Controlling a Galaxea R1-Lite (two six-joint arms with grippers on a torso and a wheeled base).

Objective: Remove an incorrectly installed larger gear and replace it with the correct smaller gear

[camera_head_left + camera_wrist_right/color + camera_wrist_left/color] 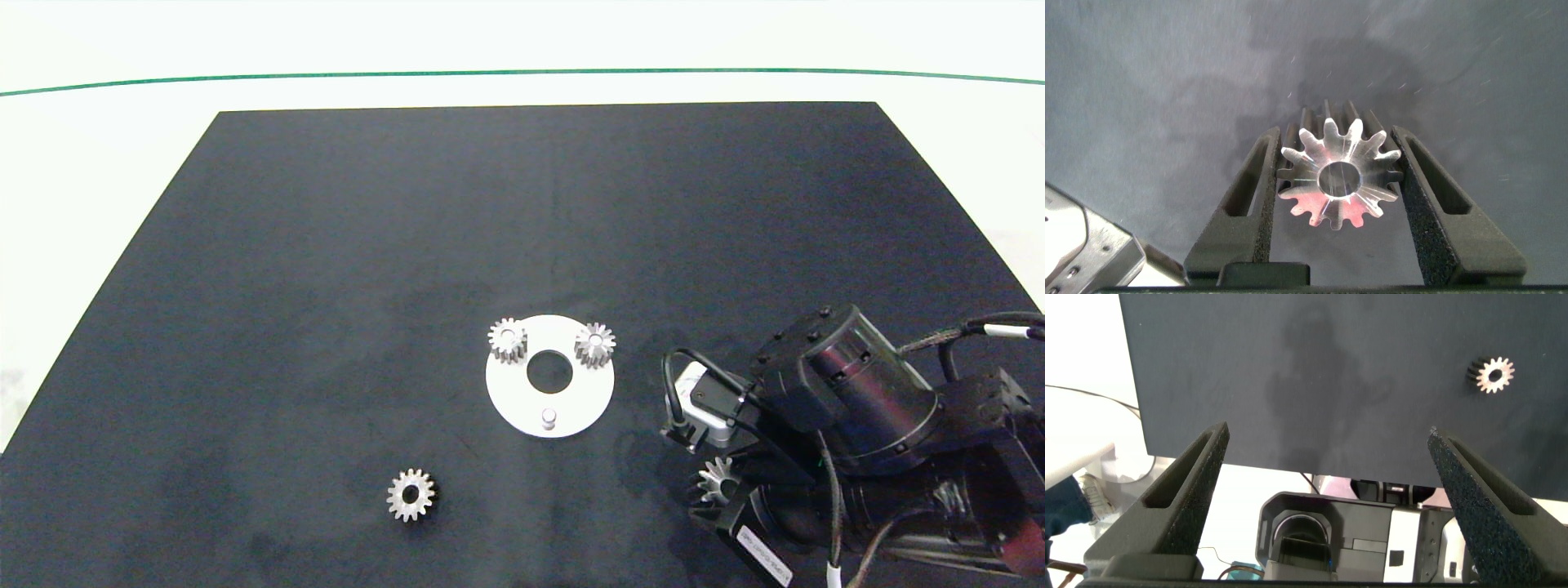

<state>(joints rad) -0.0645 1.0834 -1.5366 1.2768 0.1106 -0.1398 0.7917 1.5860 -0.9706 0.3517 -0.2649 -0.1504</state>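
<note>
Larger gear [717,480] sits in the right gripper [712,490] beside the white disc [571,408]; the smaller gear [411,495] lies apart on the mat [326,286]. Left gripper [1327,457] hangs open. Right fingers [1259,196] clamp the gear.

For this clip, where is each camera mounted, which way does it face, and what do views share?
Head view: above, looking down at the black mat; right arm enters from right.
Left wrist view: on the left arm, off the mat's edge; open left gripper rises.
Right wrist view: on the right arm, facing the mat; right gripper clamps the shiny pointed-tooth larger gear.
Shared: the loose blunt-toothed smaller gear shows in head and left wrist.
</note>
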